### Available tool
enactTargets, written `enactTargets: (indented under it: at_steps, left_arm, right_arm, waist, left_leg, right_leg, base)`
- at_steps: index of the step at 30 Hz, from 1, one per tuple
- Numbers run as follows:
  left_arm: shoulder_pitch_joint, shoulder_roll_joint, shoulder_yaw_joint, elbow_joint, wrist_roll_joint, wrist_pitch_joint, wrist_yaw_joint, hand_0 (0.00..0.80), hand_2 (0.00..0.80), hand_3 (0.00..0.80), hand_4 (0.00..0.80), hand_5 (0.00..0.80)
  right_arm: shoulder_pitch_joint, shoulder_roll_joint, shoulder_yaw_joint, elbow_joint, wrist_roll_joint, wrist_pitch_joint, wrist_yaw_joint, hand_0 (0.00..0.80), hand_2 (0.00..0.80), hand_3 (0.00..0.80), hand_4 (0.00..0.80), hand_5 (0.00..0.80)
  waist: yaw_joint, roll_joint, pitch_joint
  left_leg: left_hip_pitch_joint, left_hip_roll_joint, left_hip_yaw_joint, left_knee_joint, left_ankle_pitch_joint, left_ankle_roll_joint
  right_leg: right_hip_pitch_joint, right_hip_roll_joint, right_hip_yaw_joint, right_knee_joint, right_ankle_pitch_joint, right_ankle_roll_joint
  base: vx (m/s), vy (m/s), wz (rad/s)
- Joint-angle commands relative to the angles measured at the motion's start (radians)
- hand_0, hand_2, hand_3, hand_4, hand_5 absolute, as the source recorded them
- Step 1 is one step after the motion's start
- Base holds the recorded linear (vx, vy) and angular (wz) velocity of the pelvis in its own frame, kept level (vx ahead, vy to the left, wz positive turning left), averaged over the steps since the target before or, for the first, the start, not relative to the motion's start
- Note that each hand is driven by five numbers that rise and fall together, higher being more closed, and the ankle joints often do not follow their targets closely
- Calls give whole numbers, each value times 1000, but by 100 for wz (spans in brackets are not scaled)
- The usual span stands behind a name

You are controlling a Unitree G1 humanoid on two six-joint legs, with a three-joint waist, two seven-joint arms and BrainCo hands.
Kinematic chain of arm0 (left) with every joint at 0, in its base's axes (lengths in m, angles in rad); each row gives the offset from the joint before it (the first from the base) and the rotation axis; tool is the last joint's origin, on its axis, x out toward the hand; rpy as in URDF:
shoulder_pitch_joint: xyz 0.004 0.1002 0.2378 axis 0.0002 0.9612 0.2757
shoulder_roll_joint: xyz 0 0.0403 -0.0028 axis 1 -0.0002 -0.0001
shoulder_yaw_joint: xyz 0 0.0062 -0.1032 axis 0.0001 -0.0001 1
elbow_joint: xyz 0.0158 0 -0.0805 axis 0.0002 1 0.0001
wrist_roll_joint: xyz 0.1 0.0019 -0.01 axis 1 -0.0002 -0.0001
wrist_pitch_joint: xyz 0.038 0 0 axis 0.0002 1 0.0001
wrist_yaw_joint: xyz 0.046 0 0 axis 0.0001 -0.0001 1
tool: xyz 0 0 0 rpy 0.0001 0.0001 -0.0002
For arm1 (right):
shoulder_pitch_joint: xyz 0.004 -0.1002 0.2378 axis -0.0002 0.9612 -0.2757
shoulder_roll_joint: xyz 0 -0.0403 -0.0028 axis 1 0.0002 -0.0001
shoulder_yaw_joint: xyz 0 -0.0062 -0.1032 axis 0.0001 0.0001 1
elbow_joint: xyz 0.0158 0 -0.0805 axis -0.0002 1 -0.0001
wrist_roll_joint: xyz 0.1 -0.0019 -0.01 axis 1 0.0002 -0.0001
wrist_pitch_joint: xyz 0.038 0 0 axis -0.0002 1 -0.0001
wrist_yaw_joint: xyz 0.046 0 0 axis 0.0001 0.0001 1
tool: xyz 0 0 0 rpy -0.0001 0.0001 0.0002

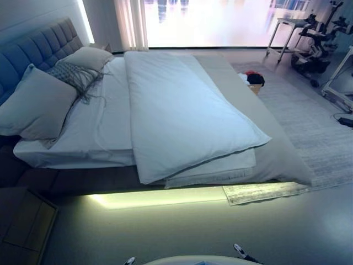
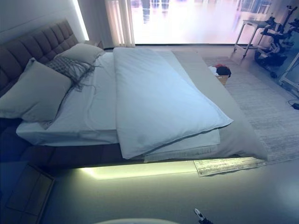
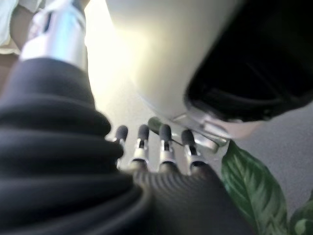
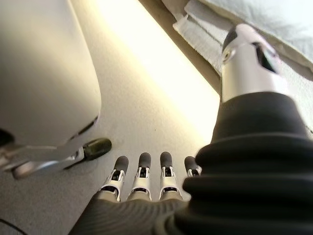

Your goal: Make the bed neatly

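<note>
The bed [image 1: 105, 127] stands before me with its grey padded headboard [image 1: 41, 47] at the left. A white duvet [image 1: 176, 116] lies folded double along the middle, its near corner over the bed's edge. A grey spread [image 1: 276, 152] shows under it on the right side. Two light pillows [image 1: 36, 105] [image 1: 88, 57] and a grey fringed cushion [image 1: 74, 76] lie at the head. My left hand [image 3: 151, 147] and right hand [image 4: 151, 176] hang low over the floor, fingers straight, holding nothing, away from the bed.
A lit strip [image 1: 160, 197] glows under the bed's near edge. A dark nightstand [image 1: 22, 226] stands at the lower left. A pale rug [image 1: 314, 132] lies right of the bed, with a dark and red bundle [image 1: 255, 78] beside it. A table [image 1: 287, 27] and equipment stand at the back right.
</note>
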Motion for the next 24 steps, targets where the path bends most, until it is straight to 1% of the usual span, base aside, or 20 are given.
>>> enactTargets:
  at_steps: [1, 4, 5, 6, 7, 8, 9, 10, 11, 12, 13, 14, 15, 16, 18, 19, 20, 22, 23, 24]
  left_arm:
    - [-87, -1, 5, 73, 40, -4, 23, 0, 0, 0, 0, 0]
    - [-90, 0, 15, 69, 30, 1, 42, 0, 0, 0, 0, 0]
    - [-90, -1, 21, 68, 23, 0, 42, 0, 0, 0, 0, 0]
    - [-88, -3, 25, 69, 14, -5, 37, 0, 0, 0, 0, 0]
    - [-83, -9, 31, 70, 9, -13, 29, 0, 0, 0, 0, 0]
    - [-80, -14, 37, 69, 7, -16, 24, 0, 0, 0, 0, 0]
    - [-79, -19, 39, 68, 3, -15, 22, 0, 0, 0, 0, 0]
    - [-73, -26, 39, 66, -5, -15, 20, 0, 0, 0, 0, 0]
    - [-66, -31, 36, 67, -11, -18, 23, 0, 0, 0, 0, 0]
    - [-60, -34, 33, 68, -16, -20, 30, 0, 0, 0, 0, 0]
    - [-46, -34, 34, 71, -18, -21, 33, 0, 0, 0, 0, 0]
    - [-37, -32, 34, 74, -14, -17, 36, 0, 0, 0, 0, 0]
    - [-33, -30, 33, 75, -12, -15, 37, 0, 0, 0, 0, 0]
    - [-19, -30, 34, 85, -5, -16, 38, 0, 0, 0, 0, 0]
    - [-1, -35, 45, 96, 7, -27, 34, 0, 0, 0, 0, 0]
    - [5, -37, 51, 101, 10, -35, 33, 0, 0, 0, 0, 0]
    - [6, -36, 53, 103, 12, -36, 36, 0, 0, 0, 0, 0]
    - [3, -35, 61, 101, 22, -27, 53, 0, 0, 0, 0, 0]
    - [1, -30, 64, 105, 25, -28, 57, 0, 0, 0, 0, 0]
    - [-3, -23, 69, 107, 28, -33, 53, 0, 0, 0, 0, 0]
  right_arm:
    - [-90, -2, -8, 40, 15, -46, -26, 0, 0, 0, 0, 0]
    - [-98, -10, -8, 35, 1, -32, -24, 0, 0, 0, 0, 0]
    - [-100, -13, -5, 28, -2, -25, -25, 0, 0, 0, 0, 0]
    - [-100, -17, -1, 22, -7, -20, -28, 0, 0, 0, 0, 0]
    - [-99, -25, 3, 16, -19, -11, -27, 0, 0, 0, 0, 0]
    - [-98, -31, 3, 14, -39, -3, -30, 0, 0, 0, 0, 0]
    - [-98, -34, 4, 13, -56, 3, -32, 0, 0, 0, 0, 0]
    - [-99, -38, 8, 14, -60, 1, -33, 0, 0, 0, 0, 0]
    - [-100, -41, 10, 16, -59, 1, -29, 0, 0, 0, 0, 0]
    - [-104, -44, 10, 20, -60, 2, -22, 0, 0, 0, 0, 0]
    - [-112, -51, 9, 26, -59, 6, -9, 0, 0, 0, 0, 0]
    - [-117, -55, 7, 30, -54, 11, 0, 0, 0, 0, 0, 0]
    - [-119, -57, 7, 31, -50, 14, 3, 0, 0, 0, 0, 0]
    - [-122, -59, 5, 35, -30, 21, 17, 0, 0, 0, 0, 0]
    - [-114, -60, -6, 37, -27, 20, 24, 0, 0, 0, 0, 0]
    - [-108, -59, -14, 43, -36, 19, 30, 0, 0, 0, 0, 0]
    - [-105, -56, -18, 50, -39, 16, 32, 0, 0, 0, 0, 0]
    - [-108, -46, -21, 60, -29, 9, 17, 0, 0, 0, 0, 0]
    - [-111, -40, -26, 63, -12, 13, 18, 0, 0, 0, 0, 0]
    - [-110, -36, -32, 63, -3, 19, 21, 0, 0, 0, 0, 0]
  waist:
    - [-8, 0, 25]
    - [-8, -15, 43]
    - [-2, -24, 55]
    - [4, -31, 69]
    - [13, -32, 89]
    - [17, -26, 104]
    - [22, -19, 115]
    - [34, -5, 128]
    - [45, 7, 135]
    - [55, 14, 141]
    - [66, 22, 140]
    - [75, 25, 138]
    - [80, 23, 139]
    - [97, 23, 131]
    - [104, 22, 123]
    - [106, 25, 113]
    - [108, 24, 106]
    - [111, 19, 93]
    - [113, 18, 88]
    - [113, 17, 85]
  left_leg:
    - [8, -13, 42, 64, -80, 27]
    - [-46, 2, 44, 212, -98, 17]
    - [-113, 15, 46, 326, -50, 2]
    - [-185, 29, 37, 436, 15, -15]
    - [-292, 41, 11, 578, 106, -41]
    - [-351, 40, -4, 625, 143, -53]
    - [-372, 33, -9, 612, 153, -58]
    - [-388, 15, -13, 536, 168, -60]
    - [-392, 8, -21, 457, 180, -60]
    - [-380, 8, -31, 376, 191, -59]
    - [-356, 17, -48, 251, 194, -51]
    - [-342, 22, -56, 166, 190, -46]
    - [-330, 21, -56, 124, 193, -45]
    - [-329, 22, -81, 29, 190, -47]
    - [-336, 35, -82, 13, 193, -50]
    - [-343, 52, -63, 8, 196, -55]
    - [-346, 60, -49, 6, 191, -55]
    - [-339, 60, -22, 12, 149, -44]
    - [-333, 58, -19, 34, 150, -41]
    - [-340, 50, -29, 82, 146, -39]
  right_leg:
    - [-36, -4, 35, 59, -21, 39]
    - [-52, -12, 30, 102, -37, 16]
    - [-48, -14, 24, 108, -41, 0]
    - [-42, -13, 22, 111, -42, -15]
    - [-37, -5, 29, 120, -43, -34]
    - [-34, 2, 37, 129, -46, -41]
    - [-27, 7, 43, 135, -52, -40]
    - [-10, 12, 54, 137, -63, -32]
    - [6, 20, 67, 137, -73, -25]
    - [21, 25, 80, 134, -82, -19]
    - [41, 32, 102, 124, -92, -12]
    - [61, 36, 117, 113, -99, -8]
    - [74, 35, 122, 108, -103, -5]
    - [114, 39, 152, 92, -121, -2]
    - [154, 39, 171, 88, -160, 1]
    - [174, 32, 172, 95, -186, 8]
    - [187, 20, 170, 98, -203, 15]
    - [201, -16, 155, 113, -218, 35]
    - [206, -34, 145, 126, -224, 47]
    - [210, -48, 143, 139, -227, 54]
  base:
    - [-1, -83, -3]
    - [-10, -95, -2]
    - [-12, -114, 3]
    - [-15, -134, 3]
    - [25, -89, -2]
    - [66, -14, -9]
    - [154, 105, -22]
    - [213, 149, -23]
    - [266, 159, -20]
    - [322, 145, -8]
    - [354, 134, -16]
    - [320, 109, -26]
    - [386, 122, -37]
    - [383, 137, -24]
    - [453, 221, -13]
    - [442, 271, -32]
    - [447, 299, -35]
    - [409, 287, -21]
    - [419, 283, -23]
    - [468, 314, -27]
